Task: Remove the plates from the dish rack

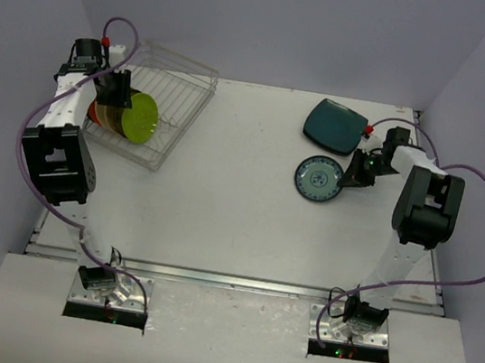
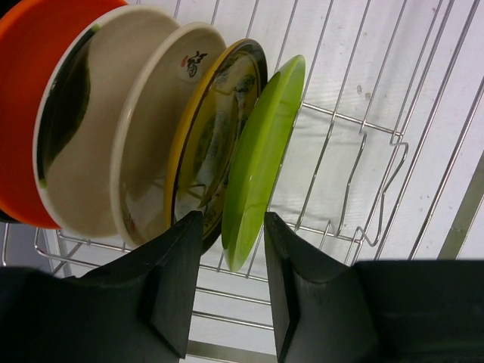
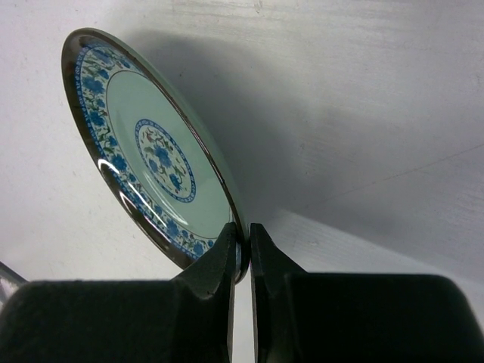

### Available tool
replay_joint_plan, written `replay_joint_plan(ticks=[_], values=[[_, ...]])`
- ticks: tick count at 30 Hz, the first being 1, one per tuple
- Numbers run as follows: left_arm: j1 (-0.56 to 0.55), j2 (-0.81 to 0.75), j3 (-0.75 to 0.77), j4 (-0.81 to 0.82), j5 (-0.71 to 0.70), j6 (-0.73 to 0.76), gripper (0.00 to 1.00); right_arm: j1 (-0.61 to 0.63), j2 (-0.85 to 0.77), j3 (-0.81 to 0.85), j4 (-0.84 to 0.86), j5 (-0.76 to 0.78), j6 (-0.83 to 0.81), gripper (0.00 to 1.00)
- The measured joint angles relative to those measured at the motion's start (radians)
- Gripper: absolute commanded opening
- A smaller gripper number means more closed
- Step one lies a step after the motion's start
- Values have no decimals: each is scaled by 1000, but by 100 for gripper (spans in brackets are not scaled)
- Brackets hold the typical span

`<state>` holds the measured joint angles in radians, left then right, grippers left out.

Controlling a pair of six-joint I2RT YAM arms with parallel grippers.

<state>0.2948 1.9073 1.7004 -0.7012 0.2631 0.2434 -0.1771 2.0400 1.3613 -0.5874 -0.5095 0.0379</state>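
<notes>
A white surface (image 1: 238,208) fills a booth with pale lavender walls, and the two arms rise from its near edge.

The dish rack (image 1: 181,90) sits at the far left of the surface. Five plates stand on edge in a row between its wires. From one end they are the orange-red plate (image 2: 30,98), a cream plate with a dark swirl (image 2: 79,136), a cream plate with small marks (image 2: 151,144), a dark plate with a yellow rim (image 2: 215,128) and the lime green plate (image 2: 261,159). The lime green one stands nearest the rack's bare stretch.

The left tool (image 2: 233,227) is at that row with its jaws partly open. The lime green plate's lower rim lies in the gap between them. The wrist view does not show whether either finger touches it.

Two plates are out of the rack on the far right of the surface. The dark teal rounded-square plate (image 1: 335,126) lies flat near the back edge. The patterned teal plate (image 1: 319,178) is just beside it, on the near side. The right tool (image 3: 242,238) is clenched on the patterned plate's rim, one finger on each face. I cannot tell whether that plate rests fully on the surface or is tipped up a little.
</notes>
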Motion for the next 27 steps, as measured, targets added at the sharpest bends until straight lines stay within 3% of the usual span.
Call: replay_joint_plan(ticks=[4,7,10,15,19,27], values=[[-18,16,-2,9,-27,10,32,6,10,4,-1,0,0,10],[-30,22,-3,20,-52,16,29,14,19,8,-1,0,3,18],[-40,24,-5,31,-77,21,24,21,26,8,-3,5,6,36],[-53,24,-13,54,-124,25,15,29,37,9,-14,15,15,57],[-65,23,-14,67,-158,37,2,32,37,19,-24,19,23,62],[-107,-1,-31,90,-243,77,0,33,-13,84,-67,22,30,66]])
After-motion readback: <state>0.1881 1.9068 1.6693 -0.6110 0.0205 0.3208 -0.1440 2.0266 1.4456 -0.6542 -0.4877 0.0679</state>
